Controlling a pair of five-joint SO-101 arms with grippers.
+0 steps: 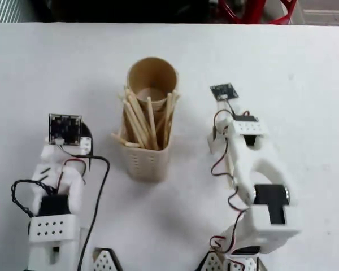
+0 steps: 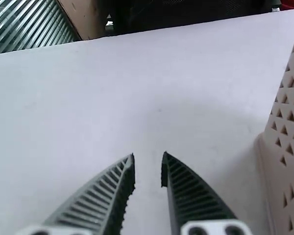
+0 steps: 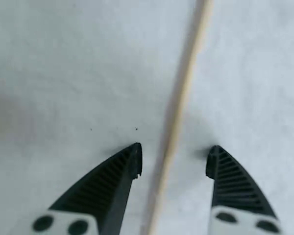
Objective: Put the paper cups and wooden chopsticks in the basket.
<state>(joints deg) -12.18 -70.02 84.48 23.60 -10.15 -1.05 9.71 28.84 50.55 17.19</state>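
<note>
Two dark fingers with little teeth sat closest, right up in the left wrist view, and they belonged to the left gripper (image 2: 148, 166). They were a little apart, with a thin gap between the tips, and they held nothing. Ahead of them was the white table (image 2: 137, 88). The white wall of the basket (image 2: 286, 147), full of small holes, stood near this gripper but did not touch it. From above, the left arm (image 1: 56, 186) sat on the left side of the table, with a black wire (image 1: 103, 180) hanging beside it.

In the middle of the table the basket stood upright. A brown paper cup (image 1: 152, 84) stood inside it, mouth up, at the far side. A bunch of wooden chopsticks (image 1: 140, 124) stood in the basket too. They leaned by the near side of the cup, with their tops sticking out over the rim.

On the right was the right arm (image 1: 254, 175), well apart from the basket. The right gripper (image 3: 175, 152) pointed down at the table with its fingers wide apart. One loose chopstick (image 3: 186, 83) lay flat on the table and ran through the gap between the two fingers. The fingers were not squeezing it, and I could not tell if either one touched it
</note>
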